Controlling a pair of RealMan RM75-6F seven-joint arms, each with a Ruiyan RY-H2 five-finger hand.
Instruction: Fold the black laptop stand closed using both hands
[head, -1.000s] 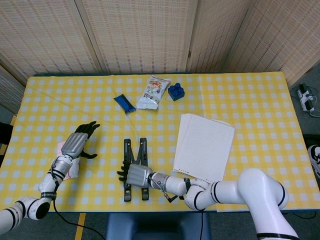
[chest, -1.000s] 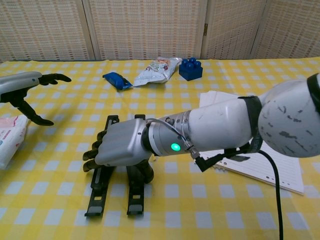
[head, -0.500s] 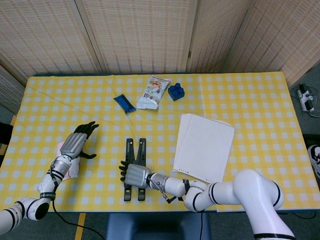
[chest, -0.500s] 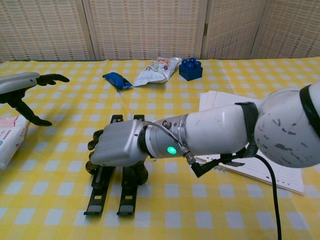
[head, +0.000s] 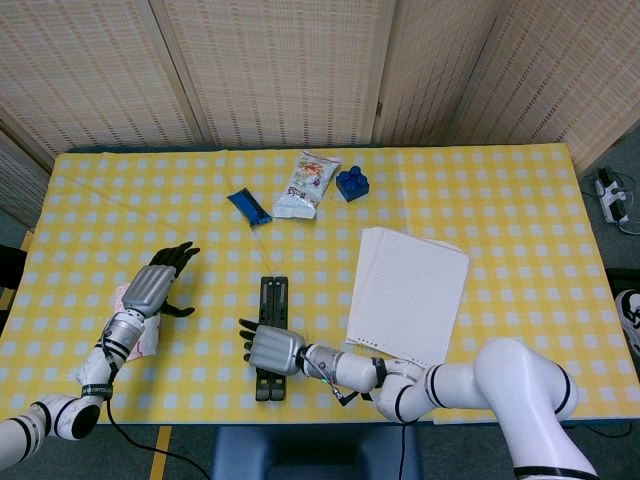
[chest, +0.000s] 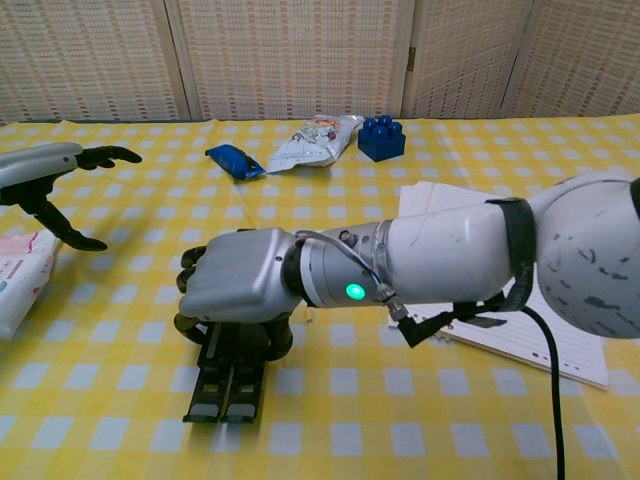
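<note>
At the left edge of the chest view, the left hand (chest: 45, 170) is hovering above the yellow checked tablecloth (chest: 130, 300), its dark fingers spread apart and holding nothing; in the head view it is sitting in the lower left of the frame (head: 152, 290). A pink-and-white packet (chest: 18, 280) is lying just below it at the left border.

Low and slightly left of centre in both views, the black laptop stand (chest: 228, 378) is lying flat on the cloth with its two legs pressed side by side, touching along their length. The right hand (chest: 235, 285) is curling down over the stand's middle, its fingers wrapping around the bars; from the head view it is covering the stand's mid-section (head: 272, 350).

Toward the upper middle of the frame, a blue wrapper (head: 249, 207), a white snack bag (head: 308, 183) and a blue toy brick (head: 351, 183) are sitting in a loose row. Right of centre, a stack of lined paper (head: 410, 293) is lying on the cloth, just beside the right forearm.
</note>
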